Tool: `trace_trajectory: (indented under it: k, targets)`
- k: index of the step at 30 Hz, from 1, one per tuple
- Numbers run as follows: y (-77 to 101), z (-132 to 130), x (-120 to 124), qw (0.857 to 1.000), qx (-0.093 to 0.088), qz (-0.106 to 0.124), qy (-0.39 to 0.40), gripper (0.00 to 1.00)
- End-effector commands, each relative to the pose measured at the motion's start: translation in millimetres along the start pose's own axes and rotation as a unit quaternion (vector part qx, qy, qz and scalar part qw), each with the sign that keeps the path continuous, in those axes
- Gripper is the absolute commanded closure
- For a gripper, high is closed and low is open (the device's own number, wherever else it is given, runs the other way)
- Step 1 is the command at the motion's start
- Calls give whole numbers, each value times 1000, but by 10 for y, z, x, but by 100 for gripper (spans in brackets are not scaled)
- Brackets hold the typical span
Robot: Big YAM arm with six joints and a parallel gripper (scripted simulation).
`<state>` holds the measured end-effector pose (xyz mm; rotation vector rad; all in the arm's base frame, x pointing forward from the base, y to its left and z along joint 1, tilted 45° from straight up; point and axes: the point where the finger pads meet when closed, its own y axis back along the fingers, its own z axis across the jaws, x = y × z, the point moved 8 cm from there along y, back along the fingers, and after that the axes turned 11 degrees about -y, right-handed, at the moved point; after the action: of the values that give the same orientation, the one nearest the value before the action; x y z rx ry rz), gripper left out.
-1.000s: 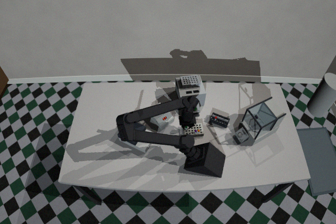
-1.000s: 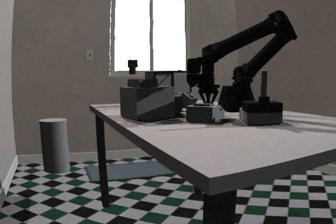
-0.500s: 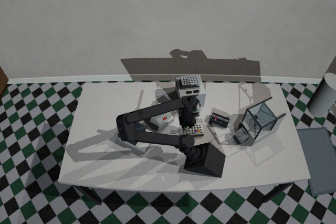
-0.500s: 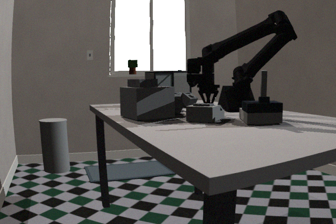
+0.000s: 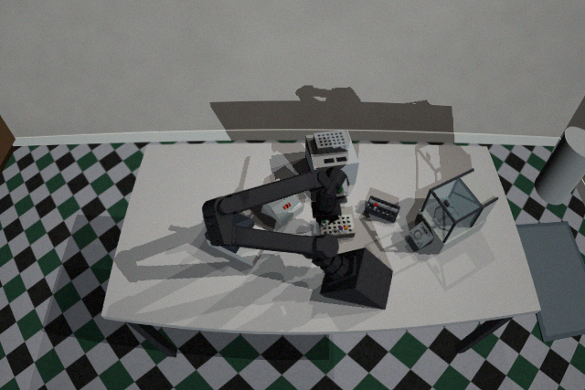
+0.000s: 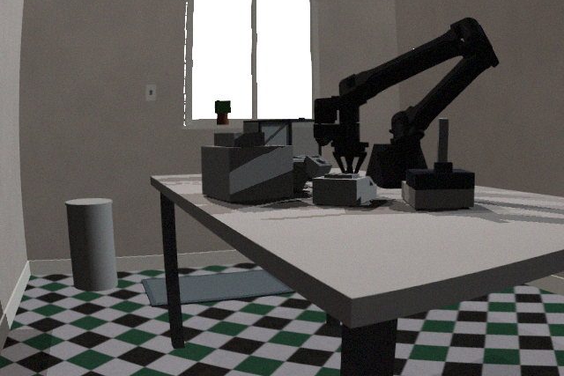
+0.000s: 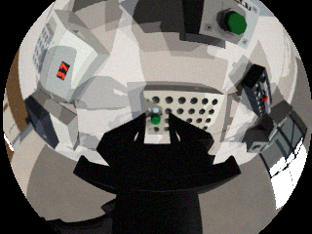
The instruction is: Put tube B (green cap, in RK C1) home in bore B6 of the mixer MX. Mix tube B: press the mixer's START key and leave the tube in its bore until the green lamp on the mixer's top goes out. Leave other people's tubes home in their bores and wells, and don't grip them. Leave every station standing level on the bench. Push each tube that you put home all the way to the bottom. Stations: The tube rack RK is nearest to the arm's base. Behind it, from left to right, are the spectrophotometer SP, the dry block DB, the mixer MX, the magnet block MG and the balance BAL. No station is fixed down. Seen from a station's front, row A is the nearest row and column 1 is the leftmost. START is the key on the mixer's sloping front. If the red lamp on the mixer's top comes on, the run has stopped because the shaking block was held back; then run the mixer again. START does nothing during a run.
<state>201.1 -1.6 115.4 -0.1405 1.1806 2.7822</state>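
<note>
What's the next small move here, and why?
Probably close the jaws: they stand part open, straddling the green-capped tube in the white perforated rack, and hold nothing yet. Then lift the tube straight up.
</note>
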Motion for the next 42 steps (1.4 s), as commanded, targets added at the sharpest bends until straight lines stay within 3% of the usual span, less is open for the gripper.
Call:
trace_trajectory:
  k: [1, 8, 9, 11, 13, 14, 42]
  targets:
    - [49, 26, -100, 1000, 2, -8, 7, 64]
    - [49, 26, -100, 1000, 2, -8, 7, 64]
    - [49, 26, -100, 1000, 2, -8, 7, 91]
    - [11, 38, -77, 1000, -1, 1, 2, 91]
    - [49, 30, -99, 1000, 2, -8, 7, 91]
    - [15, 46, -73, 1000, -1, 0, 3, 91]
    - [15, 77, -40, 1000, -1, -1, 4, 91]
